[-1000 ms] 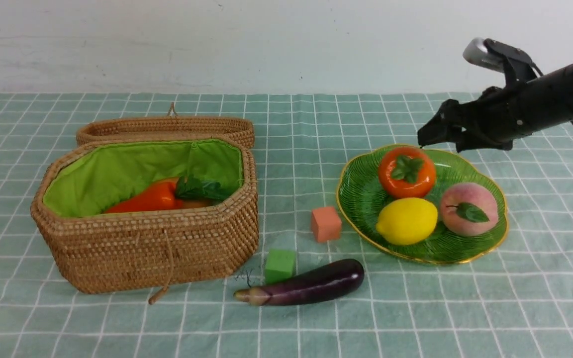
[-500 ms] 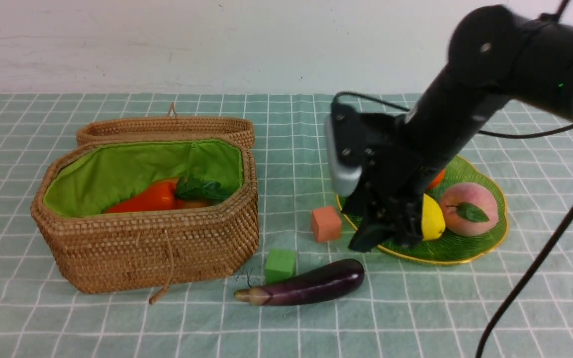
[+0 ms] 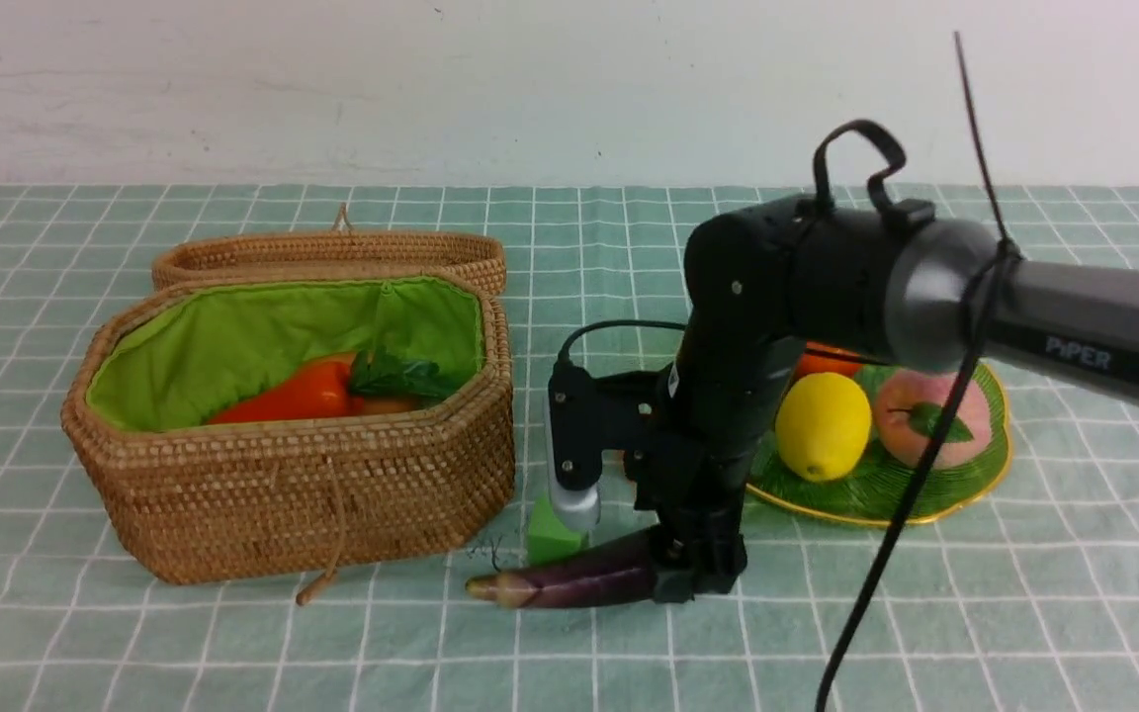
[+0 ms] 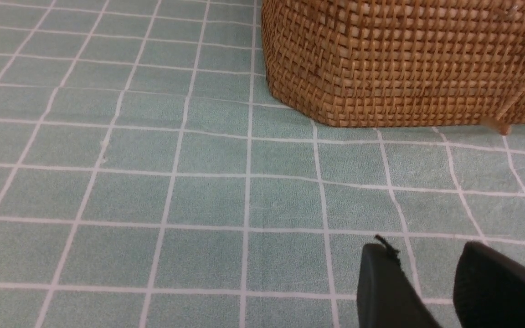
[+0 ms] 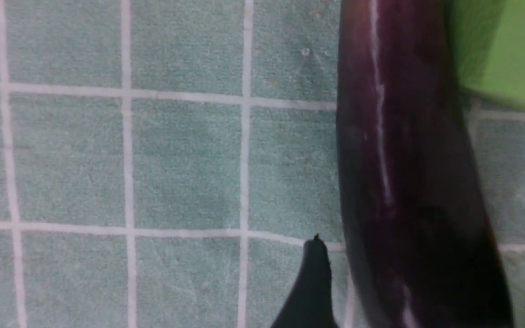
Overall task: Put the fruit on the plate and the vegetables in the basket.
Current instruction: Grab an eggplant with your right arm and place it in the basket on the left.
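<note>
eggplant (image 3: 569,581) lies lengthwise left-right, stem end toward basket (image 3: 303,494).

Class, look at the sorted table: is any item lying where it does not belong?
Yes. The eggplant lies on the tablecloth in front of the basket, not inside it. The right hand straddles its thick end, open. The fruit sits properly on the plate.

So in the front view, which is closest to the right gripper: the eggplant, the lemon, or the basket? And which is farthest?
1. Eggplant: right at the right gripper, lying between its open fingers on the cloth.
2. Lemon: on the plate, behind the gripper and to its right.
3. Basket: farthest, off to the left side.
</note>
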